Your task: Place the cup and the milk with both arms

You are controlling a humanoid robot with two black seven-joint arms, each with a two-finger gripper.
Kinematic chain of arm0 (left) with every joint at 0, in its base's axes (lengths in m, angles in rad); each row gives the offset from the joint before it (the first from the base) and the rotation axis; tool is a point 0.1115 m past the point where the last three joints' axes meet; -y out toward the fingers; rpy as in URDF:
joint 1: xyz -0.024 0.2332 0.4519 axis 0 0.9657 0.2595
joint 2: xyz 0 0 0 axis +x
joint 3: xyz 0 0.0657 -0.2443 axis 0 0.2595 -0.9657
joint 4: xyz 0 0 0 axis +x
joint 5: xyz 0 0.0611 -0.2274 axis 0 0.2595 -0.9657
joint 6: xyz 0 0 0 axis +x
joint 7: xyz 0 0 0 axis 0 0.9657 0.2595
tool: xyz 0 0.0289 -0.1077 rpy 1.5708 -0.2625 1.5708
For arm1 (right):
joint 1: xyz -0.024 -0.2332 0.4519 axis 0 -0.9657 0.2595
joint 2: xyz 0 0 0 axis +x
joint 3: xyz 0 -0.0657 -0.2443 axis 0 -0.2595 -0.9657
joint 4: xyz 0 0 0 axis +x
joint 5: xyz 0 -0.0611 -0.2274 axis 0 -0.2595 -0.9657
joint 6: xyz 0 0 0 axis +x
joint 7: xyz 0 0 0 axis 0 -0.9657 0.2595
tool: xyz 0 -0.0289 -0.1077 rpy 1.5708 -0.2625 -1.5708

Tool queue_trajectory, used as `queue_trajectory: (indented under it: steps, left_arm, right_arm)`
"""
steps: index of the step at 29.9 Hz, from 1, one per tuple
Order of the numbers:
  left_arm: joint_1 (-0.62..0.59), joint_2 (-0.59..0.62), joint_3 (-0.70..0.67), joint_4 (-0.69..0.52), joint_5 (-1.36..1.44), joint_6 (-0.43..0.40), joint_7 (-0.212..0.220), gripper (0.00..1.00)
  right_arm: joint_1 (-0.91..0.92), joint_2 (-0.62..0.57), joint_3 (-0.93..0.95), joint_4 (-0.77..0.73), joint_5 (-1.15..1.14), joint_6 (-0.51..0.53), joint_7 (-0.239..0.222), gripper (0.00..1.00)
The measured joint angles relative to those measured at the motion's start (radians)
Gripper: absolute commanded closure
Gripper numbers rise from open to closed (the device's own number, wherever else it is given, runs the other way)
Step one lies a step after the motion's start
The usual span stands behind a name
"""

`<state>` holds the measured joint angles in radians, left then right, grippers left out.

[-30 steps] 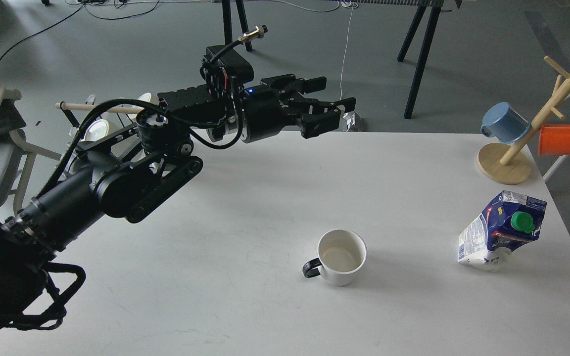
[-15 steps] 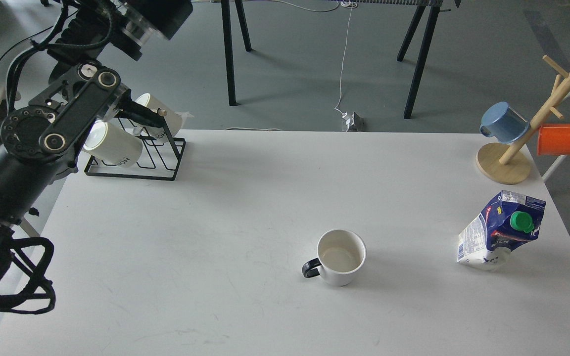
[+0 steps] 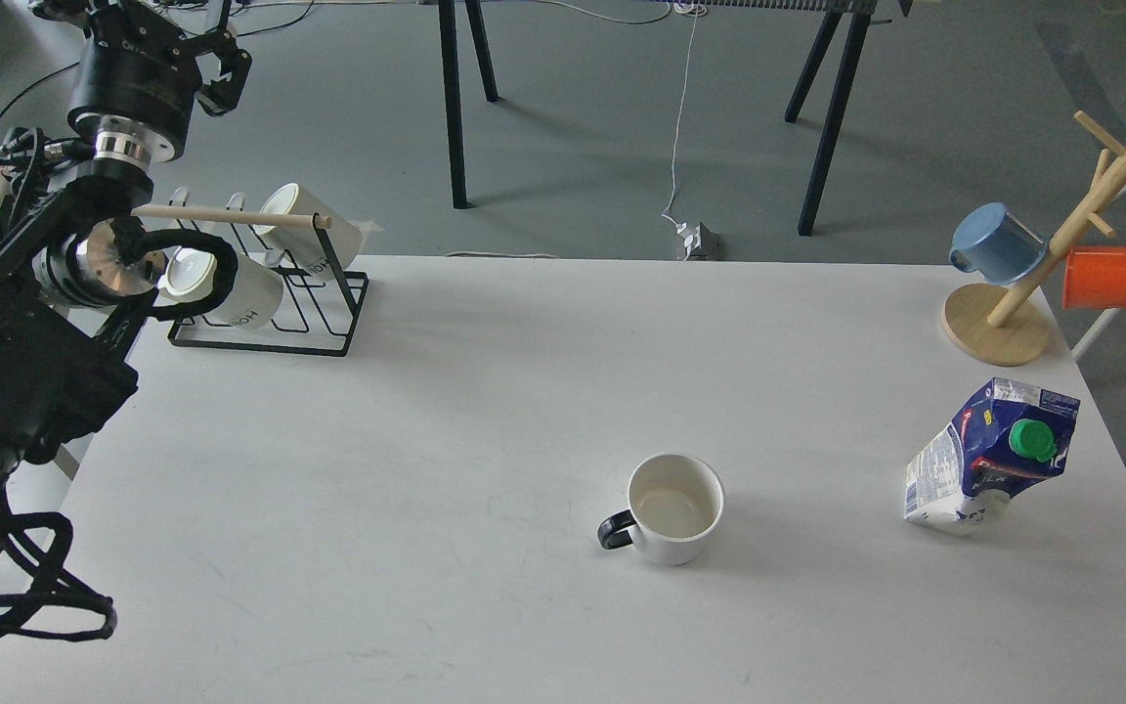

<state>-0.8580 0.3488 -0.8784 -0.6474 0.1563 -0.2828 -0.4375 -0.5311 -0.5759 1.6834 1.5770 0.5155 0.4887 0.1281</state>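
A white cup [image 3: 674, 508] with a dark handle pointing left stands upright on the white table [image 3: 485, 391], right of centre near the front. A blue and white milk carton [image 3: 991, 458] with a green cap stands crumpled and leaning near the right edge. My left arm comes in along the left edge. Its gripper [image 3: 157, 34] is raised at the top left, beyond the table's far left corner and far from both objects. It holds nothing, and its fingers are partly cut off by the frame edge. The right gripper is out of view.
A black wire rack [image 3: 265, 328] holding white mugs and a wooden rod stands at the table's far left corner, close to my left arm. A wooden mug tree [image 3: 998, 323] with a blue cup [image 3: 998, 242] and an orange cup [image 3: 1104, 277] stands at the far right.
My left arm has swung from above the table's middle back to the far left and upward. The cup and the milk carton have not moved.
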Motion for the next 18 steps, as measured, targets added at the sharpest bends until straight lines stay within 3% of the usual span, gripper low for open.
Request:
queue_trajectory:
  steps: [9,18]
  left_arm:
    - [0.022,0.002,0.001,0.000,-0.001,0.008,-0.003,0.00]
    - [0.023,0.010,0.012,0.006,0.005,0.010,0.001,0.00]
  right_arm:
    - [-0.124,0.135,-0.142,-0.005,-0.014,0.000,0.001,0.00]
    - [0.034,0.242,-0.314,-0.166,-0.066,0.000,0.008,0.00]
